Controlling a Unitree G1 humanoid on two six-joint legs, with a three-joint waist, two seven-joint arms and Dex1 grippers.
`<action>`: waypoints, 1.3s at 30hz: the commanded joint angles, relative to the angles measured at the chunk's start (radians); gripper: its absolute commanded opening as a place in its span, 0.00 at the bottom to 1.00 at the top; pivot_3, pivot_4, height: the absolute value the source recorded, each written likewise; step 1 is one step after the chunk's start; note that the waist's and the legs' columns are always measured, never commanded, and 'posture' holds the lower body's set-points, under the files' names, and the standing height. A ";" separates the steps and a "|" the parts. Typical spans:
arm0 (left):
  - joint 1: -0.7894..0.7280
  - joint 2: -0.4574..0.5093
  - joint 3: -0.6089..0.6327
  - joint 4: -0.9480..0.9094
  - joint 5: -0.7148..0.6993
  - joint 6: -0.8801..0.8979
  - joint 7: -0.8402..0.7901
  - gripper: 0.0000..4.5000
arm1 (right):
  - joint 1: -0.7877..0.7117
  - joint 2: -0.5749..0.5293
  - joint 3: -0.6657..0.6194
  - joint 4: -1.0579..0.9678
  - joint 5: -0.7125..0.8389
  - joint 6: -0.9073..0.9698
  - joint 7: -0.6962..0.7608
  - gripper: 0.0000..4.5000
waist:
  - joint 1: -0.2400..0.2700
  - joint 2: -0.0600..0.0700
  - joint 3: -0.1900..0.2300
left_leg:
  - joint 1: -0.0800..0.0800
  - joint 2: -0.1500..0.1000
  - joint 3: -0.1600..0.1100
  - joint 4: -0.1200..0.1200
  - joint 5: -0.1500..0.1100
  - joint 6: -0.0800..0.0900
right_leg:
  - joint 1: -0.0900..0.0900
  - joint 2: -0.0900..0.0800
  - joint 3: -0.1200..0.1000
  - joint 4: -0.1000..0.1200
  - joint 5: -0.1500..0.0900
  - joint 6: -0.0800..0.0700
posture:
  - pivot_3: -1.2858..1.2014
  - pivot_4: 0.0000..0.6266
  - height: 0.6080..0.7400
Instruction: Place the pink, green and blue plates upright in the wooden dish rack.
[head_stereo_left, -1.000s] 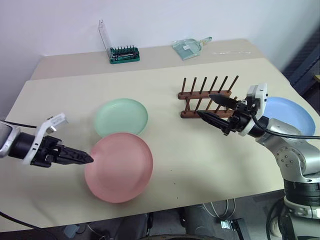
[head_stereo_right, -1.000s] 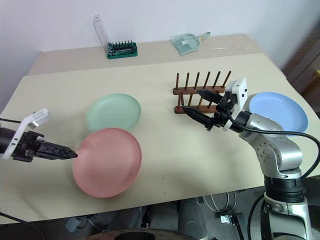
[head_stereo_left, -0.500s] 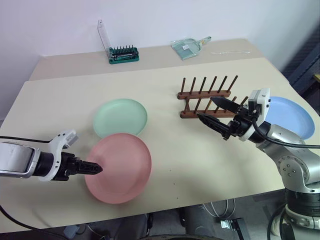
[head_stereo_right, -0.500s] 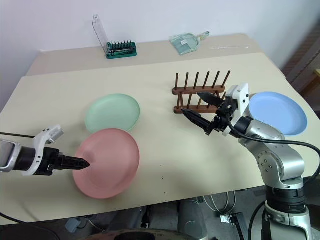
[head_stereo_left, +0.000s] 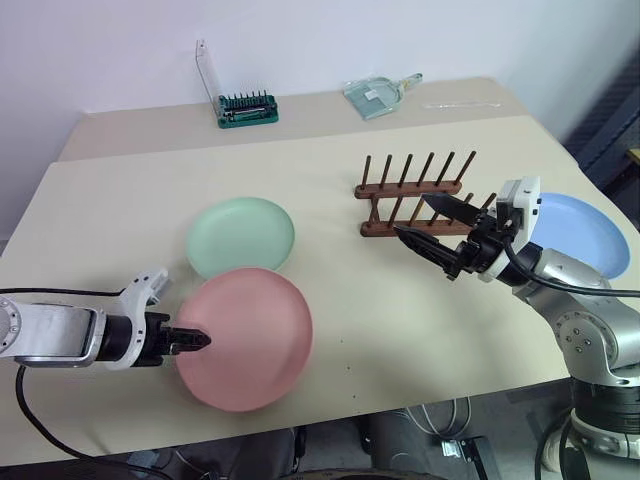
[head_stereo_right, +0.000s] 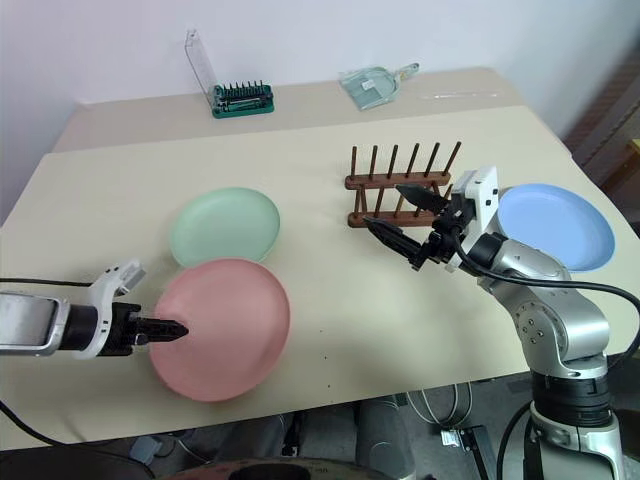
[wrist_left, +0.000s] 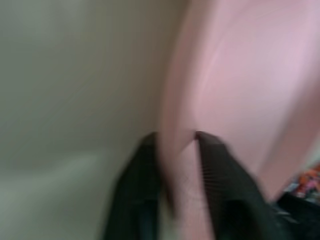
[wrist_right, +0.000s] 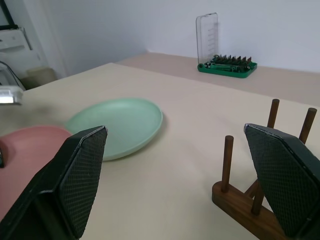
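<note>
Left wrist view blurs; left hand seemingly pinches pink plate rim.

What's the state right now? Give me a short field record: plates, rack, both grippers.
pink plate: flat on table, near edge, left rim between left gripper's fingers
green plate: flat, just behind pink plate
blue plate: flat, right of rack
rack: empty, upright
left gripper: shut on pink plate's rim
right gripper: open, empty, in the air in front of rack
plates racked: none
</note>
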 joint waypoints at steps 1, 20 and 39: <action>-0.005 0.030 0.014 -0.005 0.005 0.037 -0.053 0.00 | -0.007 -0.008 -0.023 -0.021 -0.002 -0.023 0.000 1.00 | -0.001 0.000 0.000 | 0.000 0.000 0.000 0.000 0.000 0.000 | 0.000 0.000 0.000 0.000 0.000 0.000 | 0.52 0.24 1.00; -0.640 -0.593 0.054 0.249 0.360 -0.387 -0.054 0.00 | -0.141 -0.090 -0.145 -0.035 0.150 -0.018 0.080 1.00 | 0.022 -0.003 0.000 | -0.001 0.000 -0.001 0.001 0.002 -0.004 | 0.001 -0.001 -0.002 -0.003 0.001 0.000 | 0.52 0.24 1.00; -0.754 -1.253 0.191 0.290 0.717 -0.683 -0.079 0.00 | -0.472 -0.194 0.348 0.403 -1.062 -1.067 -0.212 1.00 | 0.020 -0.006 0.000 | -0.001 -0.001 0.001 0.003 0.002 -0.005 | 0.001 -0.001 -0.001 -0.004 0.001 0.000 | 0.52 0.24 1.00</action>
